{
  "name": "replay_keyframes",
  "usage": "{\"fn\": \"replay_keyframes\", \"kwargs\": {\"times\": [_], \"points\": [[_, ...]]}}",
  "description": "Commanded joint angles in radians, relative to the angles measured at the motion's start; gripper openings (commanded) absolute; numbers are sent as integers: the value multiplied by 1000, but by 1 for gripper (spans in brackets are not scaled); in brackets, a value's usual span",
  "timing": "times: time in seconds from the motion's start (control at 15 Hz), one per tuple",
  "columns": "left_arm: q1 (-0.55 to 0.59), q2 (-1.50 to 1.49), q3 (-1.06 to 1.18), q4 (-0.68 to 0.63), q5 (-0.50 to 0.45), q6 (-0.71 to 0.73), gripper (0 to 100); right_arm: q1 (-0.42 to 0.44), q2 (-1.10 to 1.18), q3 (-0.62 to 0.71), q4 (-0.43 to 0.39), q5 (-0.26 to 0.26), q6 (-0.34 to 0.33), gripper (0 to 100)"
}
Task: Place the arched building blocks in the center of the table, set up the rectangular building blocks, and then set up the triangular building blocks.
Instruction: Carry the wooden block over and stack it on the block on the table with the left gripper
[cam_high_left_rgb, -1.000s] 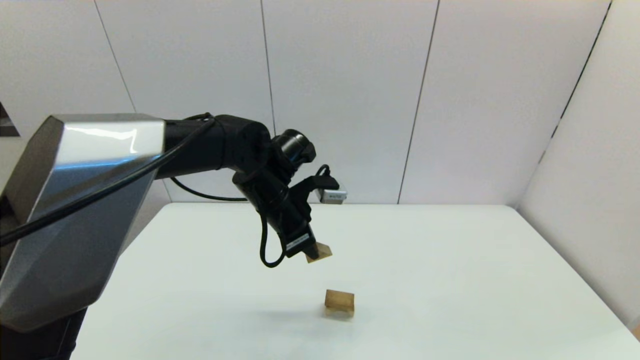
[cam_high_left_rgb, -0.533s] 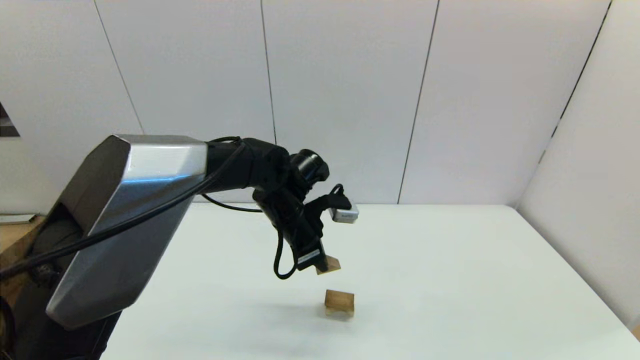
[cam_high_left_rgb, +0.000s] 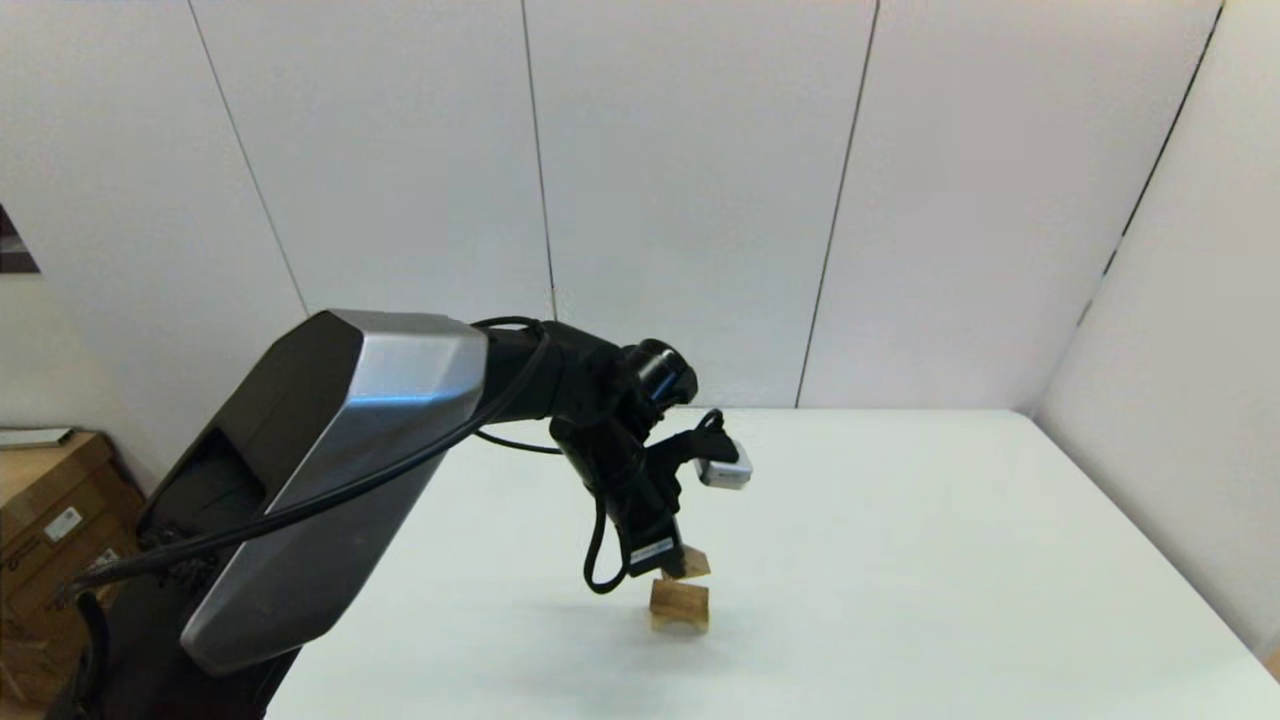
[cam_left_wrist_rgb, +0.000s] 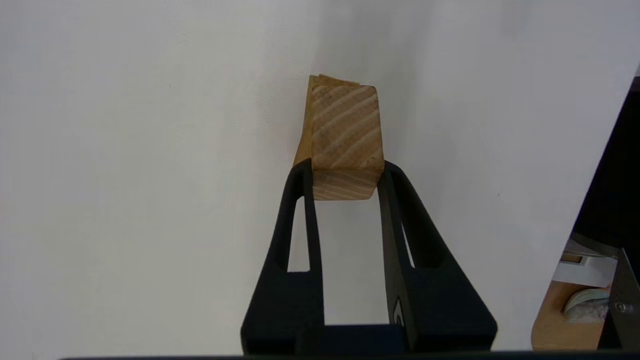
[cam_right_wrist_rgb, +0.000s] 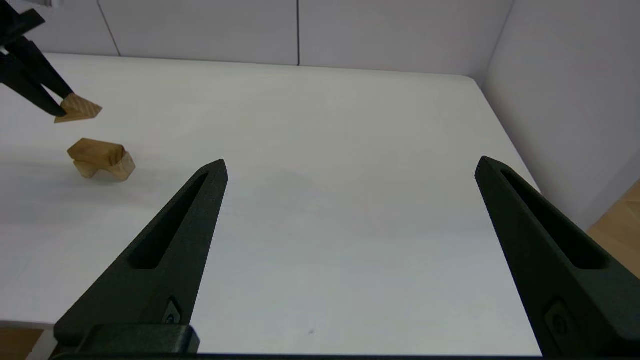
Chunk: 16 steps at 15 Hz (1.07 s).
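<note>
White smooth table (cam_high_left_rgb: 900, 560); left gripper (cam_high_left_rgb: 672, 572) pinches grained wooden wedge (cam_high_left_rgb: 694, 563).

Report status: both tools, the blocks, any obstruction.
Left tool shut on triangular block, just above the stack. Rectangular block sits on arched block, mid-table. Right tool open, parked clear. Nothing in the way.
</note>
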Motion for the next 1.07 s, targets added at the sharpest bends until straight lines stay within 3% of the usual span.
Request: {"fn": "replay_keyframes", "kwargs": {"times": [0.07, 0.4, 1.07], "points": [[-10, 25, 0, 4, 0, 13, 0, 0, 1, -1, 0, 0, 0, 100], [-15, 30, 3, 7, 49, 33, 0, 0, 0, -1, 0, 0, 0, 100], [-15, 74, 5, -2, 53, 38, 0, 0, 1, 1, 1, 0, 0, 100]]}}
